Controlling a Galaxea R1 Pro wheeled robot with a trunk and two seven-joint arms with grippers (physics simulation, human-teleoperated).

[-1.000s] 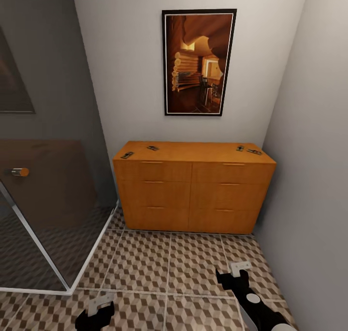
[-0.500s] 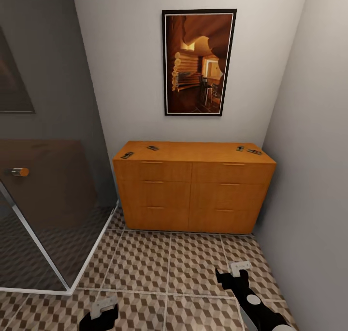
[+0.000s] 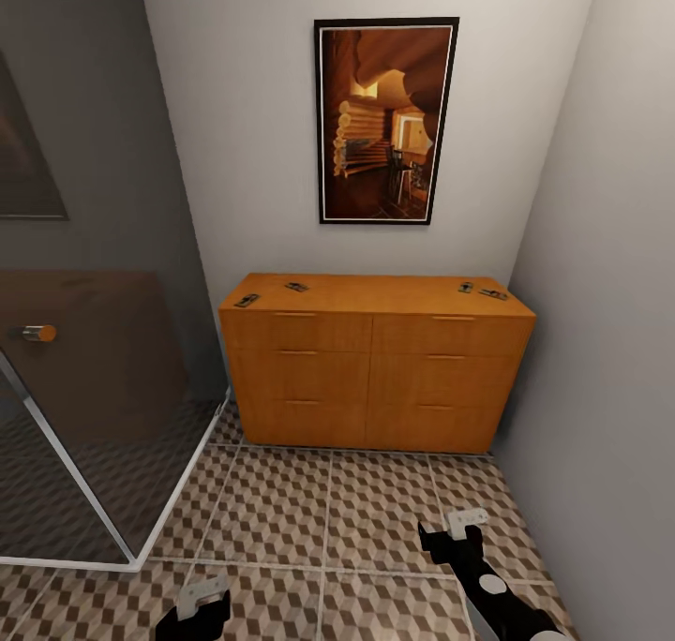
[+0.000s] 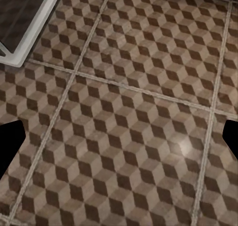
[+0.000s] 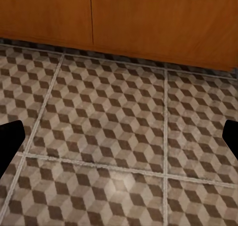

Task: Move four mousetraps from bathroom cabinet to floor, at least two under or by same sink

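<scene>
The low, wide orange-wood cabinet [image 3: 375, 360] with six flat drawer fronts stands against the pale back wall, and it serves here as the landmark. On its flat top lie four tiny brown mousetraps with dark wire parts. One mousetrap [image 3: 247, 300] is near the front left corner of the top, and a second mousetrap [image 3: 296, 287] lies a little behind it, toward the middle. A third mousetrap [image 3: 466, 288] and a fourth mousetrap [image 3: 493, 294] lie close together near the right end of the top. All drawers are closed.

Above the cabinet hangs a dark-framed picture [image 3: 386, 121] of a wooden interior. To the left of the cabinet stands a tinted glass shower screen [image 3: 84, 407] with a white frame.

In front of the cabinet spreads the bathroom floor [image 3: 328, 519] of large tiles with a brown, beige and white cube pattern. The left pincer [image 3: 200, 603] hangs over these tiles, well away from the cabinet, with its fingers apart and nothing between them. The right pincer [image 3: 454, 532] is nearer to the cabinet, before its right half, also spread wide and empty.
</scene>
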